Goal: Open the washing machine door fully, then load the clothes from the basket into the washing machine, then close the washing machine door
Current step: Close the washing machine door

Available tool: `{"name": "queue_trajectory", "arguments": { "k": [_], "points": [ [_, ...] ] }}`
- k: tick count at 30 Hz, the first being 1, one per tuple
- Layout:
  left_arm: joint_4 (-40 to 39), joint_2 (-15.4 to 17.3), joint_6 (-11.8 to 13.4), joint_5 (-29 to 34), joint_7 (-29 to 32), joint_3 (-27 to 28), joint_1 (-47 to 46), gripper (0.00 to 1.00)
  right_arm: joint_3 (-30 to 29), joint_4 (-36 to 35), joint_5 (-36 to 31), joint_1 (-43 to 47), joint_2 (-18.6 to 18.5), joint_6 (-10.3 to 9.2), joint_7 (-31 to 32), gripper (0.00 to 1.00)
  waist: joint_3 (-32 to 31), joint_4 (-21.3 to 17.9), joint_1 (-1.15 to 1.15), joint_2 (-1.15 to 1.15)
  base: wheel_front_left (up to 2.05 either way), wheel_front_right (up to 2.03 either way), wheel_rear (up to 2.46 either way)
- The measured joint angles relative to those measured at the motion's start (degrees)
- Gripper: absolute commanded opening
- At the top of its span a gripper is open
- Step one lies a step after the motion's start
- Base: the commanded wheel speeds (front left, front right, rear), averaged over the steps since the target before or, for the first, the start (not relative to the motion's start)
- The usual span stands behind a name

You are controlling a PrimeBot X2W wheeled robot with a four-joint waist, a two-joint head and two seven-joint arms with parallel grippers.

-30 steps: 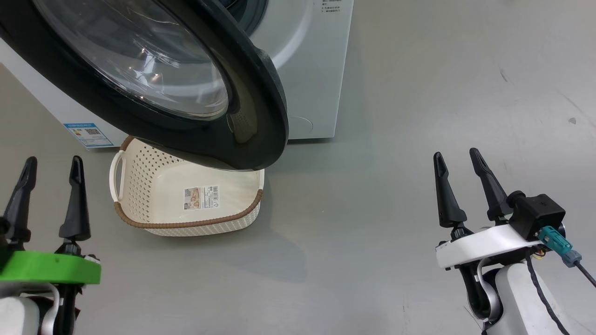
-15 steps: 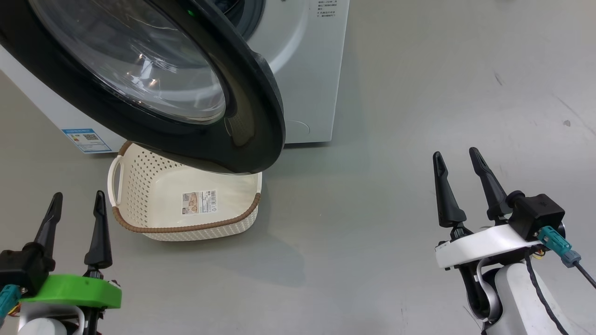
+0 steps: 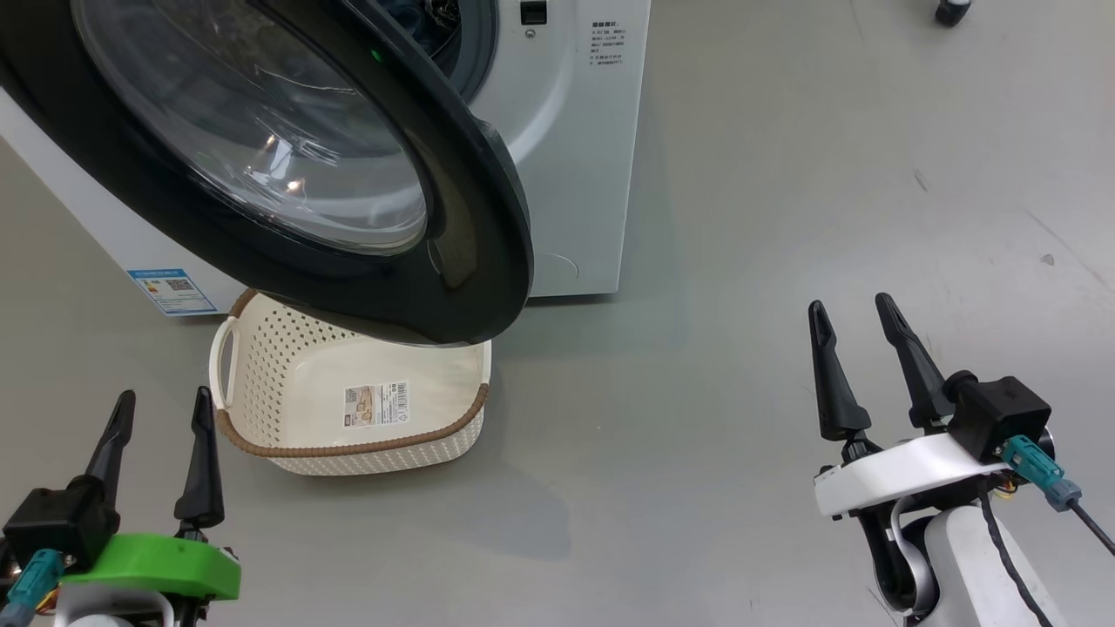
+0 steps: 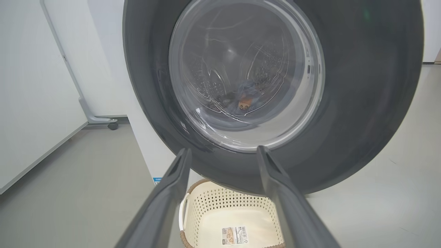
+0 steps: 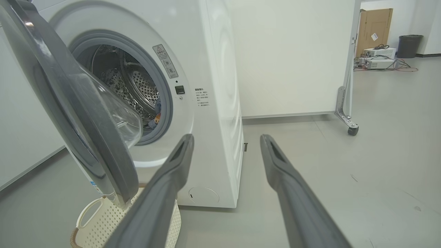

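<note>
The basket (image 3: 270, 357) sits empty on the floor (image 3: 697, 392) beneath the open washing machine door (image 3: 475, 218), and what look like the clothes (image 5: 156, 113) lie inside the washing machine (image 5: 193, 51), so loading seems done. Only closing the door is left; the left hand (image 3: 164, 396) and right hand (image 3: 848, 303) hang spread and empty.

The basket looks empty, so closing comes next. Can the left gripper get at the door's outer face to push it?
Probably yes: the open left gripper points at the washing machine door with nothing between them; the basket sits below.
</note>
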Motion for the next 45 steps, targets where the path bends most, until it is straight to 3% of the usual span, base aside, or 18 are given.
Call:
{"name": "queue_trajectory", "arguments": {
  "k": [23, 45],
  "points": [
    [-2.1, -2.1, 0.3, 1.7, 0.0, 3.0, 0.9, 1.0, 0.3, -0.1, -0.1, 1.2, 0.1, 0.3, 0.0, 1.0, -0.8, 0.3, 0.0, 0.0, 0.0, 0.0, 0.0],
    [-2.7, -3.8, -1.0, 2.5, 0.0, 4.2, 0.9, 1.0, 0.3, -0.2, -0.1, 1.2, 0.1, 0.3, 0.0, 0.99, -0.1, 0.4, 0.0, 0.0, 0.0, 0.0, 0.0]
  ]
}}
